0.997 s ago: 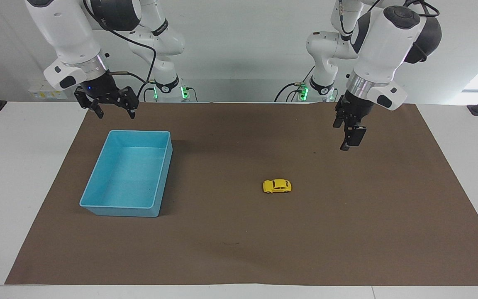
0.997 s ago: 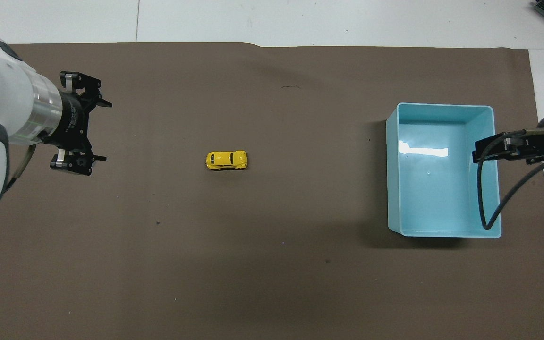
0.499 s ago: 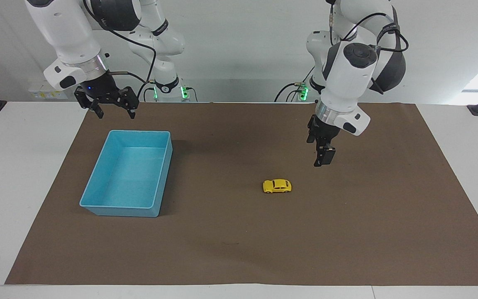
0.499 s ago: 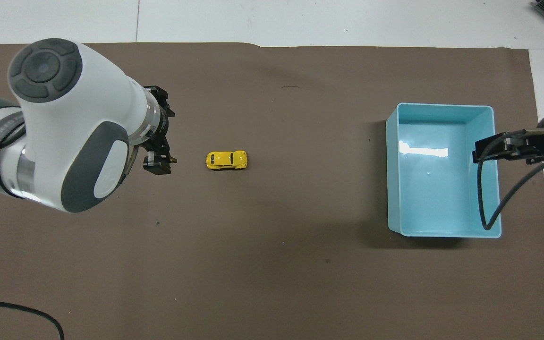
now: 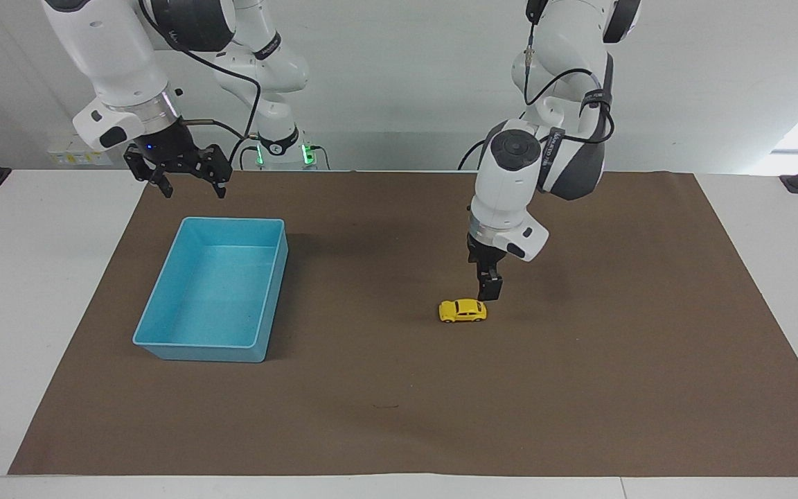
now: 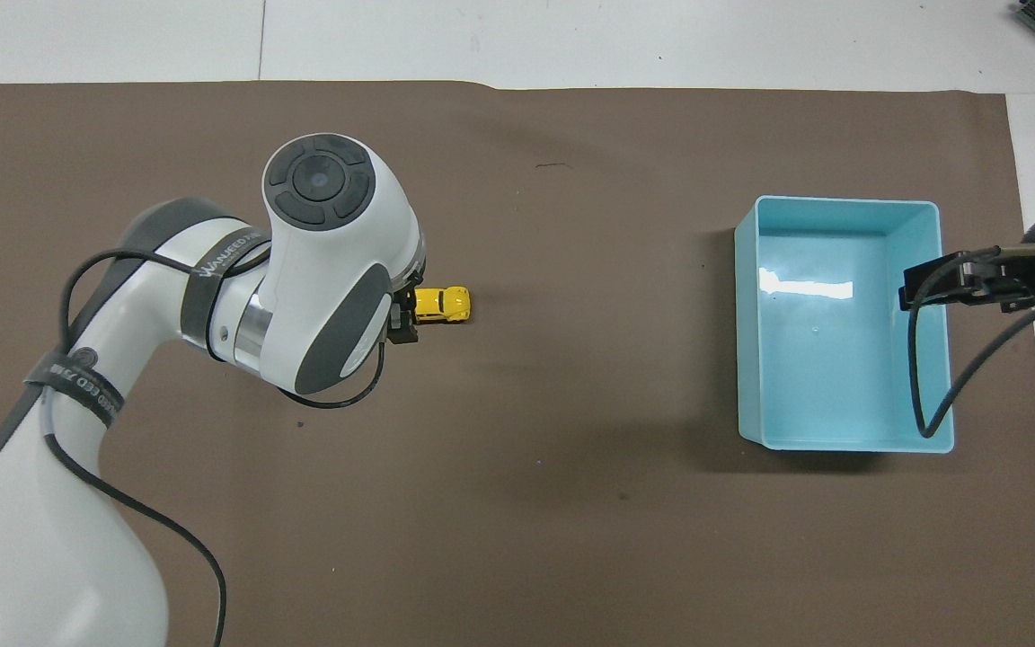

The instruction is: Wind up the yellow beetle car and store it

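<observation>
facing view: the yellow beetle car [image 5: 463, 311] is seen on the brown mat [image 5: 579, 388] of the tabletop [image 5: 39, 277], well apart from the light blue bin [image 5: 210, 299], toward the left arm's end. its long axis is laid across the view, from 9 to 3 o'clock. the left pincer [image 5: 490, 288] is held just above the car's end at 3 o'clock, so the car lies at about 8 o'clock from it, close below. it is shown edge-on; its jaws are taken to be spread, with nothing gripped. the right pincer [image 5: 190, 180] is kept waiting over the mat at the 12 o'clock edge of the bin, fingers apart and empty. the left arm is judged by far the nearer, and a short descent over the car seems called for.

overhead view: the car [image 6: 442, 304] is partly covered by the left arm's wrist, its free end pointing to 3 o'clock. only a tip of the left pincer [image 6: 404, 316] is shown. the bin [image 6: 841, 440] is seen empty, with the right pincer [image 6: 931, 286] over its rim. on the left arm's strap [image 6: 228, 254], lettering is seen but cannot be read surely.
</observation>
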`<act>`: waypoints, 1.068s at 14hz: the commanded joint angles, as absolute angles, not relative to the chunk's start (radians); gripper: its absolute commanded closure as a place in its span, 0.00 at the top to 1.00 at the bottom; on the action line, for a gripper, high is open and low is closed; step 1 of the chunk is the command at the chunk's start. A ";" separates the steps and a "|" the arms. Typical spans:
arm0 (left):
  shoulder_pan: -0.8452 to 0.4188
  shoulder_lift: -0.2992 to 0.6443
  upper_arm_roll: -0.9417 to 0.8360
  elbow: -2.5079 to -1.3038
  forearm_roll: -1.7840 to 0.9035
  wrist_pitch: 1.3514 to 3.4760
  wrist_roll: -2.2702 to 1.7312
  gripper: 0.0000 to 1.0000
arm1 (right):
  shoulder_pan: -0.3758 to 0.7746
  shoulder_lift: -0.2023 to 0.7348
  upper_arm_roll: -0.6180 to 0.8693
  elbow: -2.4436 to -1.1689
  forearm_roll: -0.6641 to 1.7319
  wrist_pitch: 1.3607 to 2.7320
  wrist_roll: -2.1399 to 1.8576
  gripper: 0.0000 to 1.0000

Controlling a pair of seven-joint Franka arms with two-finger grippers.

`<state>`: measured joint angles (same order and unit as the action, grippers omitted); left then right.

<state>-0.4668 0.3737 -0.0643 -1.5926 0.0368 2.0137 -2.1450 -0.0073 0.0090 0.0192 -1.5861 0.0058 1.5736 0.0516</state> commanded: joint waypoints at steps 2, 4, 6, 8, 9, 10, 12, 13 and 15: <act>-0.480 0.428 -0.049 -1.568 0.057 2.057 -2.171 1.00 | -0.020 0.015 0.026 -1.575 0.021 1.580 0.060 1.00; -0.479 0.468 -0.049 -1.568 0.063 2.062 -2.174 1.00 | -0.020 0.015 0.026 -1.575 0.020 1.580 0.060 1.00; -0.479 0.503 -0.046 -1.568 0.063 2.080 -2.175 1.00 | -0.020 0.015 0.026 -1.575 0.020 1.580 0.060 1.00; -0.482 0.515 -0.048 -1.575 0.095 2.126 -2.222 1.00 | -0.020 0.015 0.026 -1.575 0.021 1.580 0.060 1.00; -0.482 0.518 -0.048 -1.578 0.097 2.134 -2.244 1.00 | -0.020 0.015 0.026 -1.575 0.021 1.580 0.060 1.00; -0.482 0.518 -0.049 -1.588 0.097 2.144 -2.247 1.00 | -0.020 0.015 0.026 -1.575 0.021 1.580 0.060 1.00; -0.482 0.517 -0.049 -1.614 0.097 2.160 -2.246 1.00 | -0.020 0.015 0.026 -1.575 0.021 1.580 0.060 1.00; -0.483 0.517 -0.049 -1.626 0.097 2.160 -2.246 1.00 | -0.020 0.015 0.026 -1.575 0.021 1.580 0.060 1.00; -0.485 0.511 -0.051 -1.640 0.097 2.158 -2.244 1.00 | -0.020 0.015 0.026 -1.575 0.021 1.580 0.060 1.00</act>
